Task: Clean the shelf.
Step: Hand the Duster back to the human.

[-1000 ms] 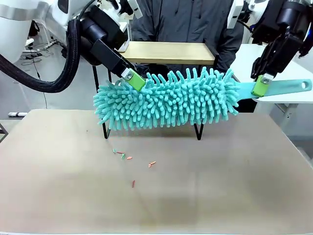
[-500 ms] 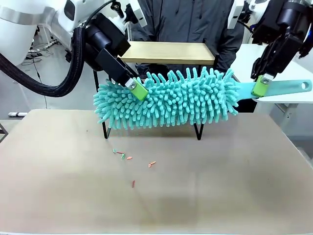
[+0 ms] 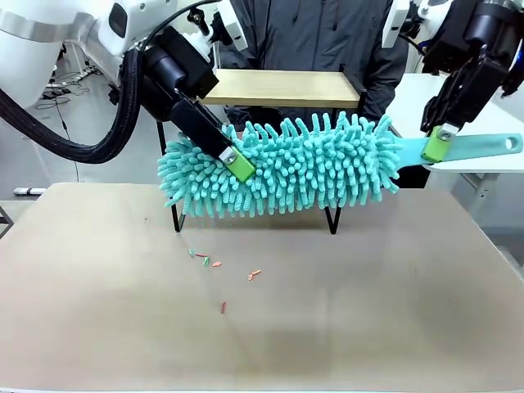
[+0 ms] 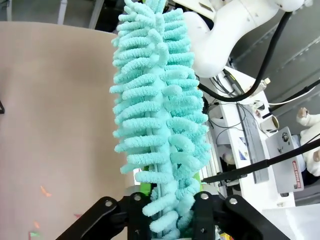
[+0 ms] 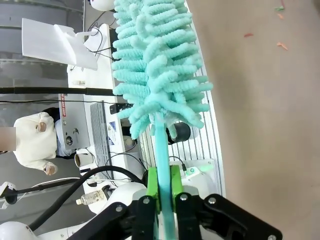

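Observation:
A teal fluffy duster [image 3: 286, 168] hangs level in front of the shelf [image 3: 282, 87], hiding its lower board. My right gripper [image 3: 436, 146] is shut on the duster's flat teal handle [image 3: 483, 146] at the right. My left gripper [image 3: 240, 164] is shut on the fluffy head near its left end. In the left wrist view the duster head [image 4: 160, 110] runs up from my left gripper [image 4: 169, 216], with strands pinched between the fingers. The right wrist view has my right gripper [image 5: 164, 192] clamping the handle [image 5: 162, 145] between green pads, the duster head [image 5: 155, 60] beyond.
Small red and green scraps [image 3: 214, 264] lie on the beige table [image 3: 368, 311] in front of the shelf's left leg [image 3: 174, 219]. A person in a dark jacket [image 3: 319, 37] stands behind the shelf. A white table [image 3: 491, 164] stands at the right.
My left gripper has moved down and to the right into the duster head and closed on it. The right gripper and the handle have stayed put.

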